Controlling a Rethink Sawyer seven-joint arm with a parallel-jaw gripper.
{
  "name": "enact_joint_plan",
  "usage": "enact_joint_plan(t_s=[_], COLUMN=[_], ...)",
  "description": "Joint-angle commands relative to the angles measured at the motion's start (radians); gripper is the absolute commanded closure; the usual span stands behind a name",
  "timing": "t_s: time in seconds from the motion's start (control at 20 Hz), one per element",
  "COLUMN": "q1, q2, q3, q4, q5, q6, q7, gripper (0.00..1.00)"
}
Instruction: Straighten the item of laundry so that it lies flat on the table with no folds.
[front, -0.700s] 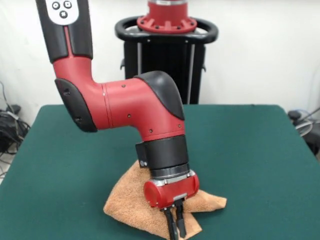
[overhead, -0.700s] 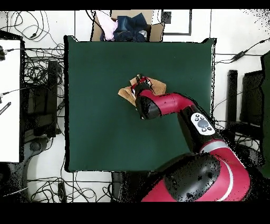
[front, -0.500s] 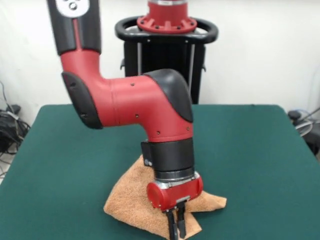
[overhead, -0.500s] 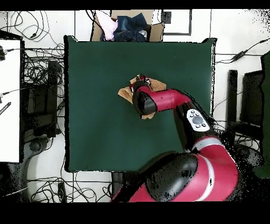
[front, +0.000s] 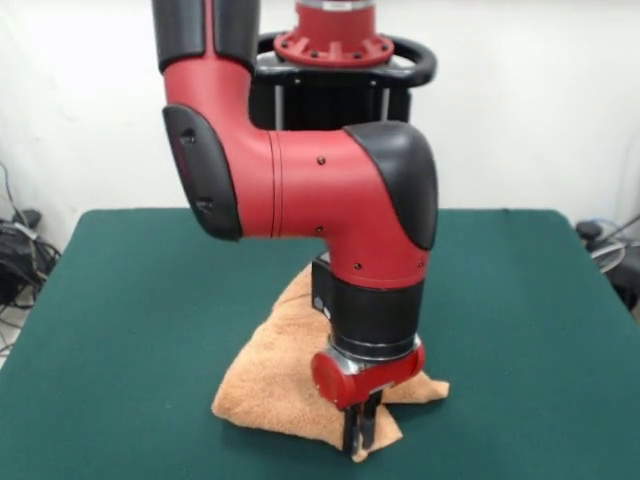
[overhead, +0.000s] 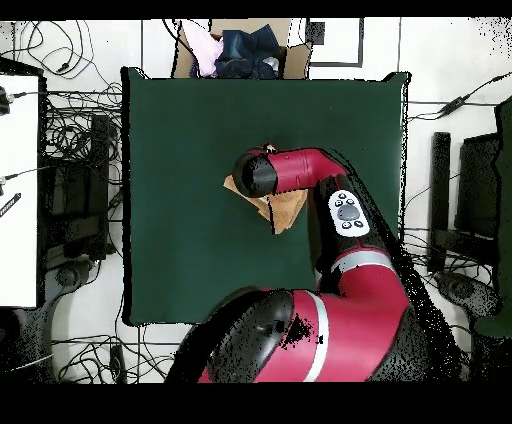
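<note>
Still rumpled terry towel (front: 280, 385)

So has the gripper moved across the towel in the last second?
No. In the front view the gripper has stayed at the towel's near corner, lower on the picture, while the arm above it swung right against the pedestal.

Behind the far edge, a cardboard box (overhead: 240, 50) holds dark and pink clothes (overhead: 236, 48). Many black cables (overhead: 75, 140) lie on the pale floor (overhead: 455, 60), and a white desk (overhead: 20, 190) stands beside them.
</note>
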Motion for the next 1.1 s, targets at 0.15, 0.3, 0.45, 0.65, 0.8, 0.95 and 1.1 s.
enact_joint_plan(t_s=[0.15,0.3,0.45,0.65,0.8,0.95,1.1], q1=[0.006,0.000,0.001,-0.009,-0.014,-0.027,-0.044], q2=[-0.031,-0.088,-0.159,-0.243,-0.308,-0.345,-0.374], q3=[-0.108,-0.111,-0.120,-0.127,-0.136,-0.134,-0.128], q4=[0.021,0.051,0.086,0.127,0.156,0.176,0.195], q5=[0.046,0.066,0.089,0.123,0.137,0.145,0.147], q6=[0.156,0.215,0.281,0.378,0.442,0.477,0.496], q7=[0.173,0.146,0.127,0.092,0.070,0.054,0.042], gripper=[1.00,1.00,1.00,1.00,1.00,1.00,1.00])
